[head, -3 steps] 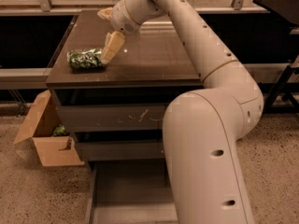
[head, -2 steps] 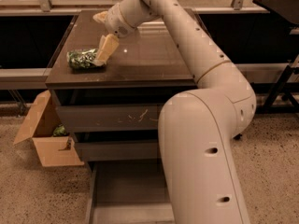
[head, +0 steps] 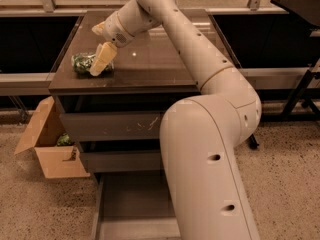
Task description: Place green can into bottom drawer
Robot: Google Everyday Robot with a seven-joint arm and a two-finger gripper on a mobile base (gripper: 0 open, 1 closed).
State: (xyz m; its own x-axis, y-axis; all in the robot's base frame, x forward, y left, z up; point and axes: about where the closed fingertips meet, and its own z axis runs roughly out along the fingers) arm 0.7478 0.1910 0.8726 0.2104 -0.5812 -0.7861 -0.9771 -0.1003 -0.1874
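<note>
The green can (head: pixel 81 63) lies on its side at the left edge of the dark cabinet top (head: pixel 150 59). My gripper (head: pixel 96 51) reaches over from the right and hangs right at the can. Its fingers are spread. The near finger (head: pixel 102 59) covers the can's right end, and the far one sits behind the can. The can rests on the top and is not lifted. The bottom drawer (head: pixel 131 200) is pulled out at floor level, a shallow tray with nothing visible in it. My arm hides its right part.
The middle drawer (head: pixel 115 160) and the scratched top drawer (head: pixel 110 126) are shut. An open cardboard box (head: pixel 47 149) with something green inside stands on the floor to the left of the cabinet. A black table (head: pixel 300 4) stands at the right. A railing runs behind.
My gripper has moved left and down along the cabinet top. Its near finger now overlaps the can's right end. The can has not moved.
</note>
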